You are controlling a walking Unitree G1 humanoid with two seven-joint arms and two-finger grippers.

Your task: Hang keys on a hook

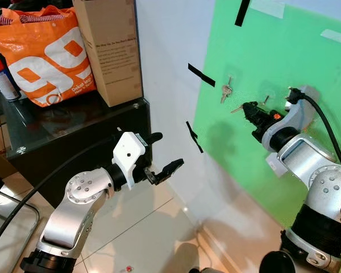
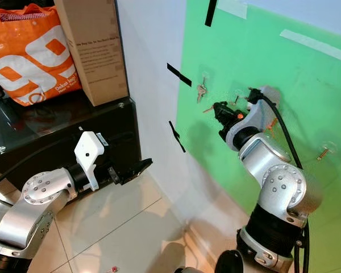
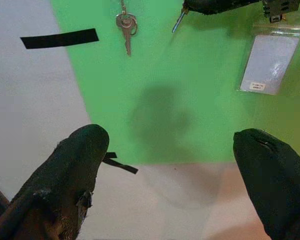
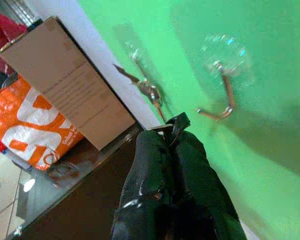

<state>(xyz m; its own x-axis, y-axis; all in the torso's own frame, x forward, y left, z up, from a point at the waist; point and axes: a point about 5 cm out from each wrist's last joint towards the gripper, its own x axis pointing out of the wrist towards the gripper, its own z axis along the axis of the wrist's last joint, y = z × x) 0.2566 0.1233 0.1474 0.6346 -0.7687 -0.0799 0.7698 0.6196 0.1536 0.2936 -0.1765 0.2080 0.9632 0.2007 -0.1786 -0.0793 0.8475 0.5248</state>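
My right gripper (image 1: 247, 110) is raised against the green wall sheet (image 1: 284, 51) and is shut on a key (image 1: 237, 109) whose tip points left. In the right wrist view its fingers (image 4: 155, 160) press together, with the key's ring (image 4: 176, 124) just past their tips. An empty copper hook (image 4: 224, 97) on a clear suction pad sits close beyond the tips. Another bunch of keys (image 1: 226, 91) hangs from a hook further left. My left gripper (image 1: 166, 152) hovers low, away from the wall, open and holding nothing.
A black glass-topped cabinet (image 1: 74, 133) stands at the left, carrying an orange bag (image 1: 42, 54), a cardboard box (image 1: 111, 45) and a spray can (image 1: 1, 77). Black tape strips (image 1: 201, 75) mark the wall. A further hook (image 2: 324, 152) sits at the right. Tiled floor (image 1: 142, 227) lies below.
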